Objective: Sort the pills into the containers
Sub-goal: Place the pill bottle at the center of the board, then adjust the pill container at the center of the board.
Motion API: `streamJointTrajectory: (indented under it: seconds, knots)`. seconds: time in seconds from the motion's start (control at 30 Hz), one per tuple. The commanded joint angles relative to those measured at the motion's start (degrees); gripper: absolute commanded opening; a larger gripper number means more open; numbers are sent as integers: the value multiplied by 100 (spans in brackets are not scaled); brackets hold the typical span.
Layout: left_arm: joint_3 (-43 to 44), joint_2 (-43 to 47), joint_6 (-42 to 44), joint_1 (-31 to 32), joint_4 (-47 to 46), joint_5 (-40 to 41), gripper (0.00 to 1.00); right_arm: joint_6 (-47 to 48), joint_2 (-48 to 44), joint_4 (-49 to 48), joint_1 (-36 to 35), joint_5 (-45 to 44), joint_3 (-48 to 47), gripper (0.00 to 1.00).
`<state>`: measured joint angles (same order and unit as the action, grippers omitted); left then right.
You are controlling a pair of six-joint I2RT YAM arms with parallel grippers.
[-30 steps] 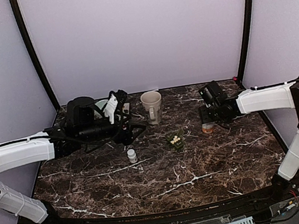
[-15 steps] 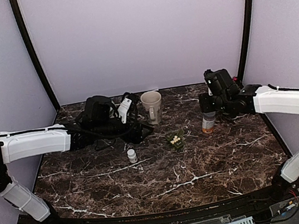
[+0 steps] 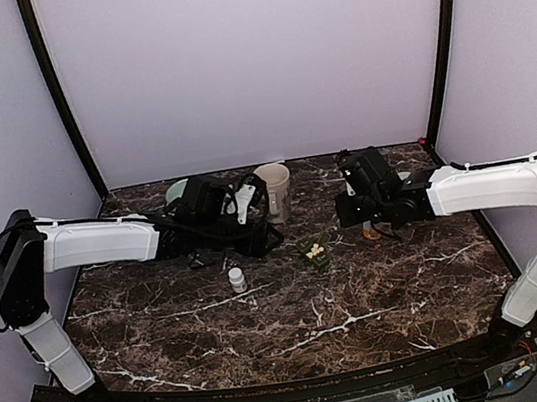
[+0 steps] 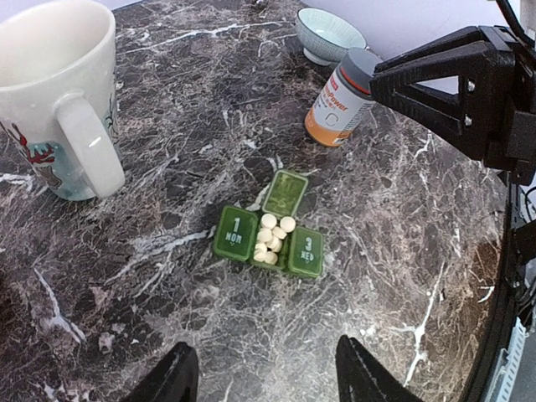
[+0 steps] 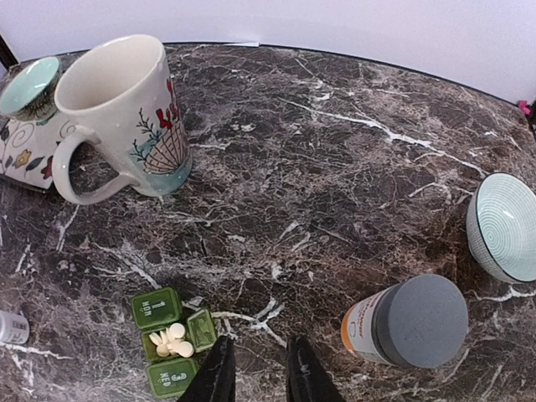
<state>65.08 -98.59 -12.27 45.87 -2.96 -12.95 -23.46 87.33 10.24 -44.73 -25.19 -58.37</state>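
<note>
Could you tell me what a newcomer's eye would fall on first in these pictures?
The small green pill box in the middle of the dark marble table draws the eye: its centre compartment stands open, holding pale pills. A cream mug stands behind it to the left, an orange grey-capped bottle to its right; the left arm and right arm reach in from the sides.

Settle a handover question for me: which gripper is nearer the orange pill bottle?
Right. The right gripper hovers beside the orange pill bottle, between it and the green pill box; the left gripper is across that box, near the mug.
</note>
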Motion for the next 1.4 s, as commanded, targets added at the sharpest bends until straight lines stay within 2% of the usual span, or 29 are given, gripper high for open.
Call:
streamJointTrajectory:
  seconds: [0.0,0.13,0.2,0.57,1.37]
  knots:
    - [306,-263,-117,-7,260,177,55,-127,311,-314,-17,211,-166,16]
    - [499,-522,-185,-7,351,251,31,-148,708,-297,-12,276,-335,3]
    - [596,-648,-225,-8,389,299,26,-158,852,-295,-9,299,-383,0]
    - [1047,-1164,-328,-8,476,170,1,-246,1209,-430,141,418,-367,0]
    - [1951,-1980,-157,89,785,-190,0,-176,1479,-431,408,577,-412,0]
